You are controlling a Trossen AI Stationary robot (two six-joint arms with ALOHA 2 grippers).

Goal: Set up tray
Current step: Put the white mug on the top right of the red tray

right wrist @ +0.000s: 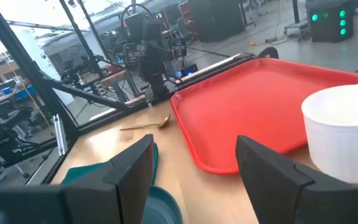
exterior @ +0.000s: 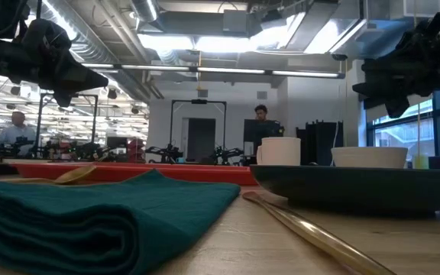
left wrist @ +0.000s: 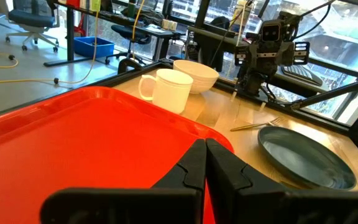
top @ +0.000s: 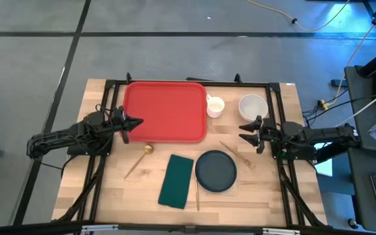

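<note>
The red tray (top: 165, 111) lies flat on the far middle of the table and also fills much of the left wrist view (left wrist: 73, 137). My left gripper (top: 138, 122) is shut and hovers over the tray's left edge, its fingers (left wrist: 191, 168) pointing across the tray. My right gripper (top: 243, 131) is open and hangs in the air right of the tray, near the white bowl (top: 253, 106), facing the tray (right wrist: 253, 106). In the low view both grippers, left (exterior: 101, 79) and right (exterior: 369, 80), are raised clear of the table.
A white mug (top: 215, 106) stands at the tray's right edge, beside the bowl. Nearer me lie a dark round plate (top: 215, 171), a folded green napkin (top: 177, 181), a gold spoon (top: 139, 160), a gold fork (top: 237, 155) and a thin gold stick (top: 196, 189). A person stands in the room behind (exterior: 262, 122).
</note>
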